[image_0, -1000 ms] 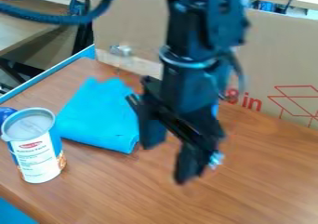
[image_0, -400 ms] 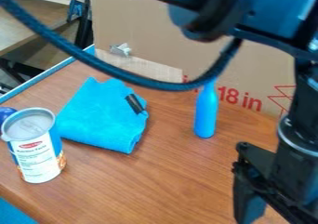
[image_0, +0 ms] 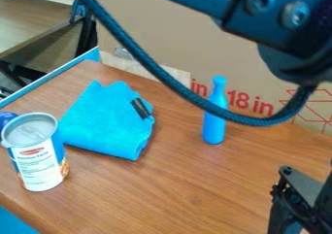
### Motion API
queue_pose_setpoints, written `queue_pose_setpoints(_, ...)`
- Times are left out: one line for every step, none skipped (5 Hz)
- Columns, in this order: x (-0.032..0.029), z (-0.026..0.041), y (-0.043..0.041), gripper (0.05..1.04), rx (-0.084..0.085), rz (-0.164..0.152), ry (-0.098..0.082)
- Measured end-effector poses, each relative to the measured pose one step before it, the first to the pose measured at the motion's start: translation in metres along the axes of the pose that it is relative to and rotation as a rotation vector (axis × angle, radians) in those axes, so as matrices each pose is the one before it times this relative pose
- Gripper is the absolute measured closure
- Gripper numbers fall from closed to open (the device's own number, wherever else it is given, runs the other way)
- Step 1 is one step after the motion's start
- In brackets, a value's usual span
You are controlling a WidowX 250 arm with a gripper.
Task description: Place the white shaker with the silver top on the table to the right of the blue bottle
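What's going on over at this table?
A black robot arm has its gripper at the lower right; whether it holds anything, I can't tell. The nearest thing is a blue bottle, upright on the wooden table before a cardboard panel. Left of it are a blue cloth with a small black piece on it and an upright can.

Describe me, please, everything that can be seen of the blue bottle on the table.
The blue bottle is slim and smooth, perhaps plastic or painted metal, with a narrow neck and a small, wider top. It stands upright on the wooden table, in front of the cardboard and apart from the blue cloth. The dark cable passes across its middle in this view.
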State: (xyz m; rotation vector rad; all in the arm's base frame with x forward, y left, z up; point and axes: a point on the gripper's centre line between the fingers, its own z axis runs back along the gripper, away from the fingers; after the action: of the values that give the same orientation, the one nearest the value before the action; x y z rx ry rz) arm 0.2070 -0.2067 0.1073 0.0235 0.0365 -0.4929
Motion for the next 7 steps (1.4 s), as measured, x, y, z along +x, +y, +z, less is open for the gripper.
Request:
queue_pose_setpoints(0.00479, -0.00875, -0.00217, 0.083, 0.0073, -0.0164, 0.0298)
queue_pose_setpoints(0.00123, -0.01345, -0.00347, 0.083, -0.0170, -0.0008, 0.0428)
queue_pose_setpoints(0.00113, -0.00715, 0.00036, 0.083, -0.0249, 0.0033, 0.0262)
queue_pose_setpoints(0.00643, -0.00942, -0.00108, 0.125, 0.0000, -0.0005, 0.0109)
queue_pose_setpoints(0.00292, 0.00187, 0.00408, 0.400, 0.0272, 0.0330, -0.0150)
queue_pose_setpoints(0.00194, 0.00714, 0.00005, 0.491, -0.0229, 0.0300, -0.0271)
queue_pose_setpoints(0.00645, 0.02797, 0.01590, 0.491, -0.0058, 0.0606, -0.0657)
